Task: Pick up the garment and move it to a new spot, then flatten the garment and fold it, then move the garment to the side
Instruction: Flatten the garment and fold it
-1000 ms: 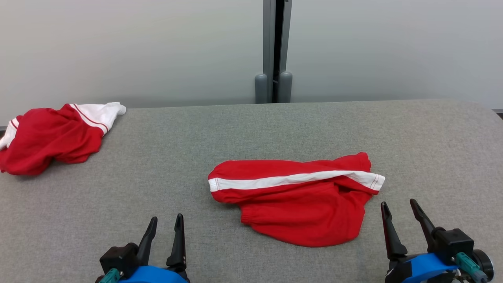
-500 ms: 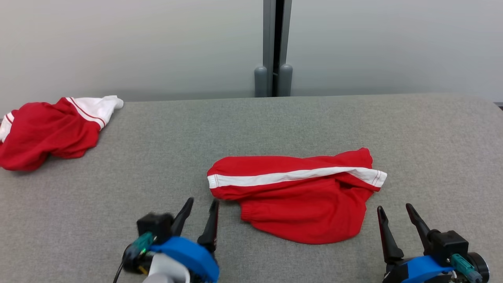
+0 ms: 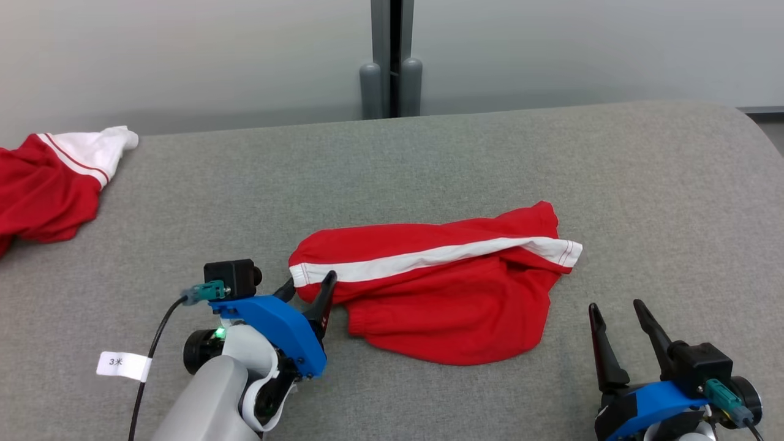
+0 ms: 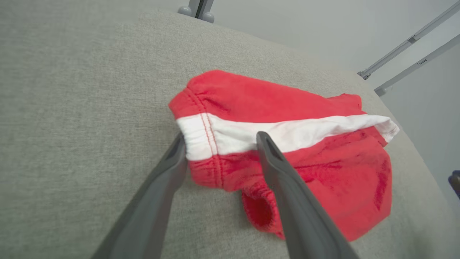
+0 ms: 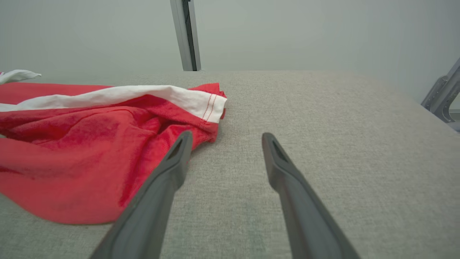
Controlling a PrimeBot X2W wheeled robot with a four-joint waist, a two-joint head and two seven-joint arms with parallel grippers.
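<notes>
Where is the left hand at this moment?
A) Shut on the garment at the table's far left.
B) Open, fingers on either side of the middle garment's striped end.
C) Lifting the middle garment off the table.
B: the left hand is open, its fingers flanking the white-striped end of the middle garment, which lies on the table.

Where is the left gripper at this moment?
In the head view, the left gripper sits lower left, open, at the left end of the central red garment on the table.

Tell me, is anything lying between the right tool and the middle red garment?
Nothing: just bare grey surface separates the right tool from the garment, seen in the head view.
</notes>
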